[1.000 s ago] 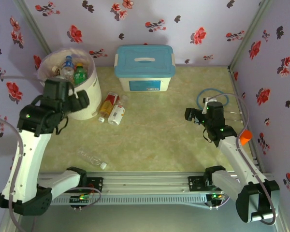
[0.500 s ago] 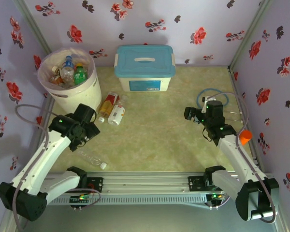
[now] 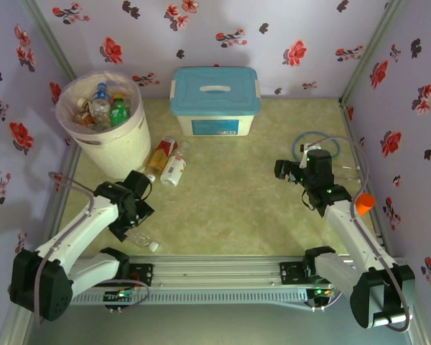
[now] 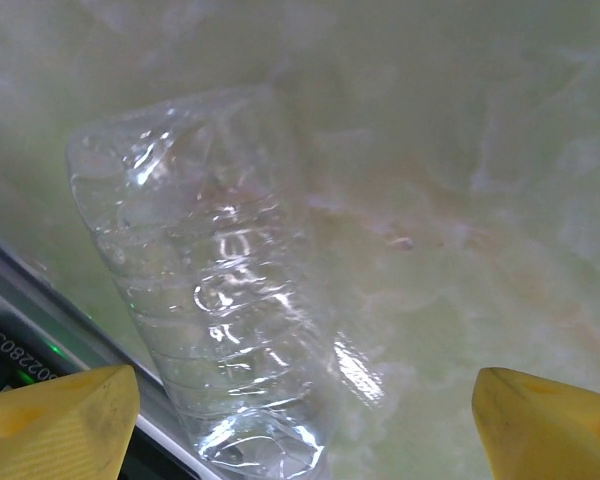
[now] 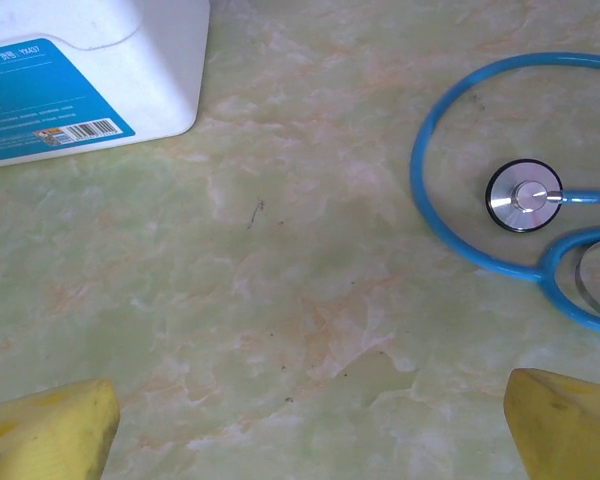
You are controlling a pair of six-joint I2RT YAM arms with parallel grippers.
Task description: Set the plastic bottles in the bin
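Pale green marbled tabletop (image 3: 230,208), flowered walls around it. One clear bottle (image 4: 220,320) lies on its side near the front rail, below the left gripper (image 4: 302,420) – its yellow fingers (image 4: 60,415) spread wide to either side. Two more bottles (image 3: 165,162) lie just beside the bin (image 3: 122,147), which holds several others (image 3: 100,104). The right gripper (image 5: 305,430) hovers wide open over bare table, near a blue stethoscope (image 5: 450,100) and a white box (image 5: 90,70).

A: Where's the left gripper (image 3: 133,218)?
B: Low over the table (image 3: 230,205), just above a clear bottle (image 3: 142,240) lying on its side.
A: And the bin (image 3: 131,147)?
B: Back left, several bottles (image 3: 100,103) inside; two other bottles (image 3: 167,162) lie just beside it.
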